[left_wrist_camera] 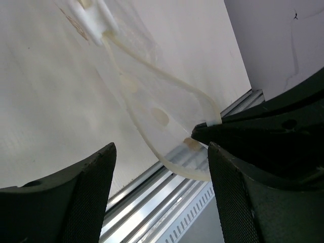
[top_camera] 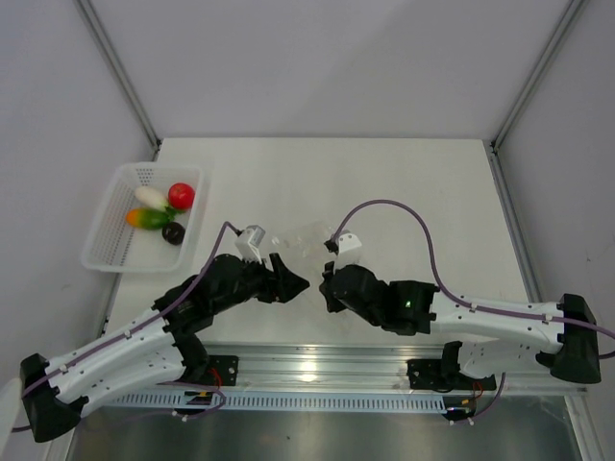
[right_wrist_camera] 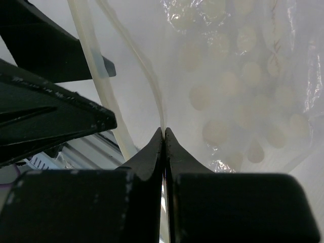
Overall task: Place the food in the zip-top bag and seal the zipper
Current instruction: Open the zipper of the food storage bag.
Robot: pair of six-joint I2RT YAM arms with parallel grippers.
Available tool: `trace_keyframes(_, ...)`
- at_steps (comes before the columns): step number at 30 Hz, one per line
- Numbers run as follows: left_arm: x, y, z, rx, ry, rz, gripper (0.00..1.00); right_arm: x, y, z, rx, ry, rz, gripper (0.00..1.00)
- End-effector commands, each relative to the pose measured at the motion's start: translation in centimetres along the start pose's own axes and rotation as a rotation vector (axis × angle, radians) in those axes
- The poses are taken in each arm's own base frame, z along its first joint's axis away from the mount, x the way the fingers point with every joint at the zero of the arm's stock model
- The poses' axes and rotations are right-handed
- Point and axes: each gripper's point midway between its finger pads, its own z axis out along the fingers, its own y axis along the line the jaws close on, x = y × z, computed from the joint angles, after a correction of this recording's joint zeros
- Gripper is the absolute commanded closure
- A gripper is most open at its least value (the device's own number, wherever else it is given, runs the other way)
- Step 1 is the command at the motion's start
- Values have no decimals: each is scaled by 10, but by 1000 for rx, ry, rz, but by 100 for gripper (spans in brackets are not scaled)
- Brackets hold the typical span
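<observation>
Pinching one lip of the zip-top bag [right_wrist_camera: 238, 101], the right gripper [right_wrist_camera: 163, 139] had its jaws pressed flat together on the thin plastic rim, with no gap between them. The left gripper [left_wrist_camera: 161, 152] sat just beside it with its jaws spread wide and the bag's other lip between them. The pale zipper [right_wrist_camera: 101, 76] strip passed between those open jaws without being clamped.

The bag was held up by its lip over the tabletop [top_camera: 413, 192] just beyond the two grippers, near the middle. Its printed body reached away from the arms and its mouth was turned back toward them. In the left wrist view the two zipper lips bowed apart into a loop, so the mouth stood partly open. The strip appeared to run crosswise, from the right jaws' pinch toward the left arm's side.

None of the food [top_camera: 159, 206] was in the bag. The pieces sat together in the white basket [top_camera: 101, 254] at the left edge of the tabletop, well apart from the bag. The bag's other lip seemed to be what the next move turned on. The left arm was the nearer one to the basket but its jaws were closing to grip that lip, while the right held the opposite one up. Any piece would need to come in from the left toward the open mouth, roughly along the zipper's line
</observation>
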Motion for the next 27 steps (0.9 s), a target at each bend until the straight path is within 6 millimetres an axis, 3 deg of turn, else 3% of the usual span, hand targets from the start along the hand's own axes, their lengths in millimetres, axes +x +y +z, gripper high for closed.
trace_keyframes(1,-7,-3,3,-6,-31,-3,27,-26,9,-9,2,-94,61,100)
trace_keyframes(5,-3,2,6,-33,-13,12,43,-39,13,-20,15,-141,41,100)
trace_keyframes(9,0,4,6,-43,3,28,62,-48,5,-26,59,-163,11,100)
trace_keyframes(12,-5,2,2,-56,10,53,81,-56,-4,-31,103,-182,-18,100)
trace_keyframes(13,-5,3,1,-66,14,63,93,-59,-6,-34,114,-190,-23,100)
trace_keyframes(14,-11,0,-1,-72,1,69,99,-58,-13,-36,141,-183,-49,100)
trace_keyframes(16,-18,-1,-9,-92,-2,97,99,-70,-23,-44,199,-217,-57,100)
trace_keyframes(19,-27,-2,-21,-115,-14,136,99,-80,-56,-62,360,-259,-94,100)
trace_keyframes(23,-29,0,-33,-125,-9,166,99,-77,-101,-88,552,-270,-153,100)
trace_keyframes(25,-26,-2,-35,-108,-2,168,100,-73,-106,-89,564,-267,-143,100)
trace_keyframes(27,-22,-8,-34,-69,16,174,99,-70,-97,-81,511,-261,-122,100)
